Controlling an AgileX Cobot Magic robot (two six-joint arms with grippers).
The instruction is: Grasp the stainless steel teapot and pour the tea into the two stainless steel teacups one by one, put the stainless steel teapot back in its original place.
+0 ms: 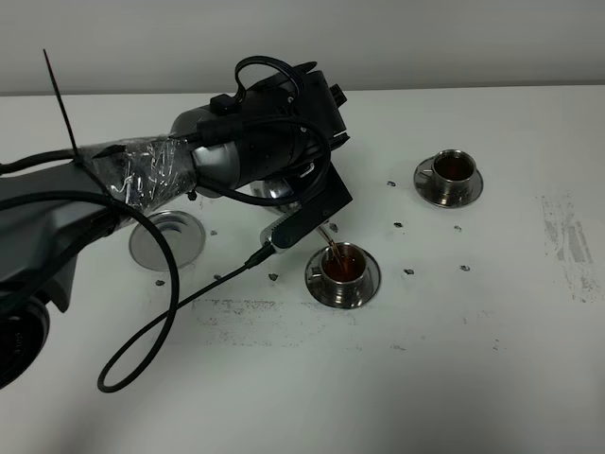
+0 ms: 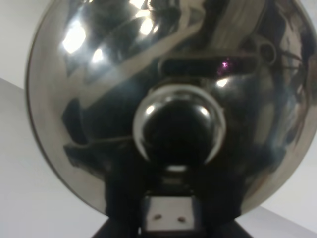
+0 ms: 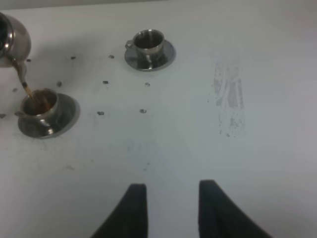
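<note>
At left gripper (image 2: pixel 168 191), teapot (image 2: pixel 89 89) clamped, tilted, streaming tea into near cup (image 1: pixel 342 270); far cup (image 1: pixel 449 175) holds tea. Second pour, we judge. Next: level teapot, carry to coaster (image 1: pixel 165 238) beside it. Right gripper (image 3: pixel 168 208) spread, empty.

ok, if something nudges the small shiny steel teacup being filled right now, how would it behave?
Probably slides easily: the small shiny steel teacup sits on a polished round steel saucer, steel on steel. Likely to slop: it holds brown tea, and the stainless steel teapot is pouring more. Tipping seems unlikely, as it looks squat.
</note>
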